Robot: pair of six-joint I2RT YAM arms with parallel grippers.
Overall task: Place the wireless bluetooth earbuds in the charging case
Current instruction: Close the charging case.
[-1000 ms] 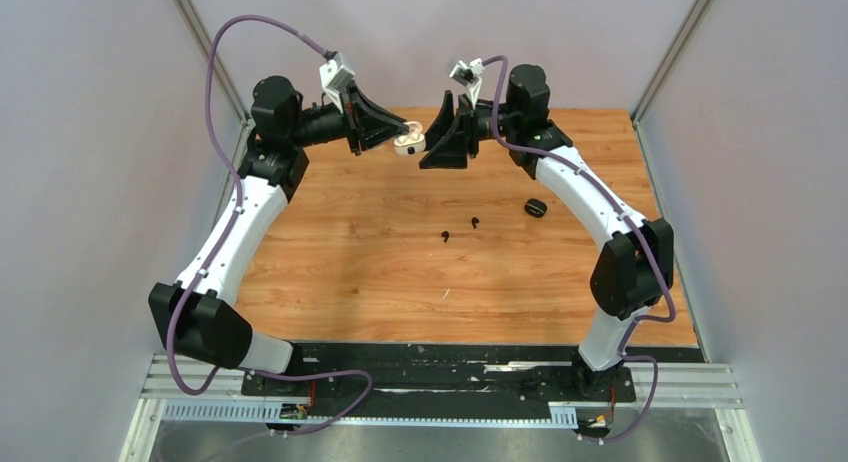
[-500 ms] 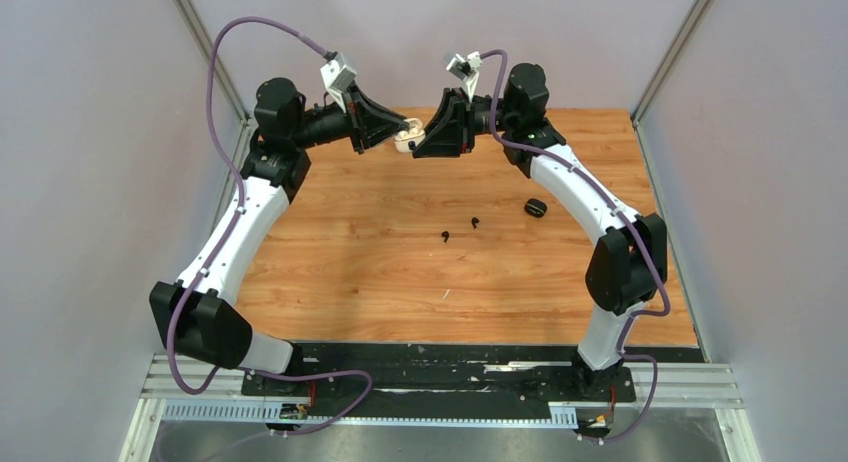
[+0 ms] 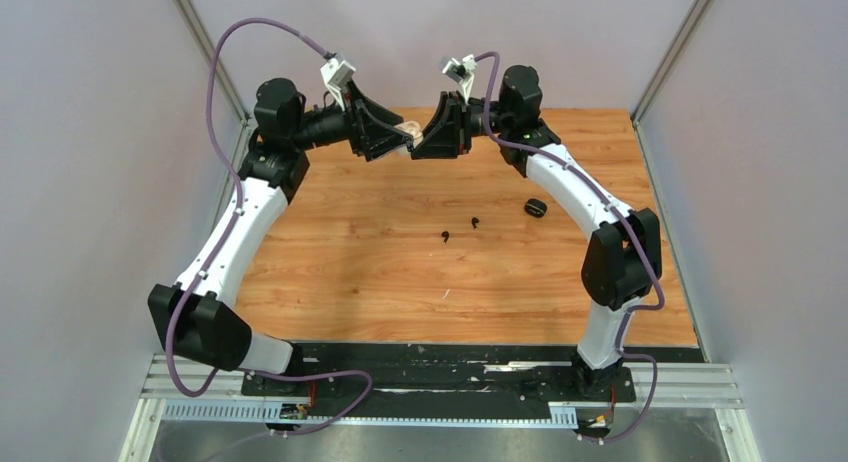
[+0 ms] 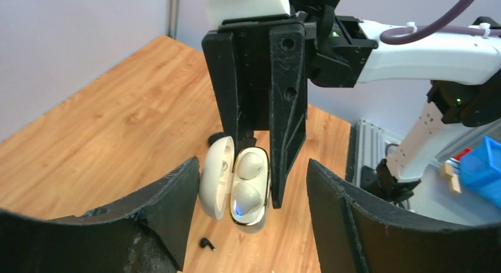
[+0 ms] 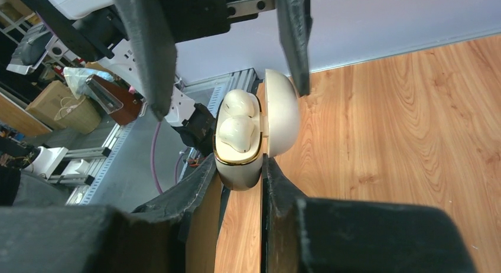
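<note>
Both arms are reaching up over the far end of the wooden table (image 3: 360, 272). The right gripper (image 5: 239, 163) is clamping the base of the white charging case (image 4: 214, 178) and holding it in the air with the lid hanging open. Two white earbuds (image 5: 238, 134) are sitting in its wells. The left gripper (image 4: 251, 169) is standing with its fingers wide apart, flanking the case; can't tell if one tip is touching the lid. Two black earbuds (image 3: 444, 235) (image 3: 474, 222) are lying loose mid-table, near each other. A black oval case (image 3: 535, 207) is lying to their right.
</note>
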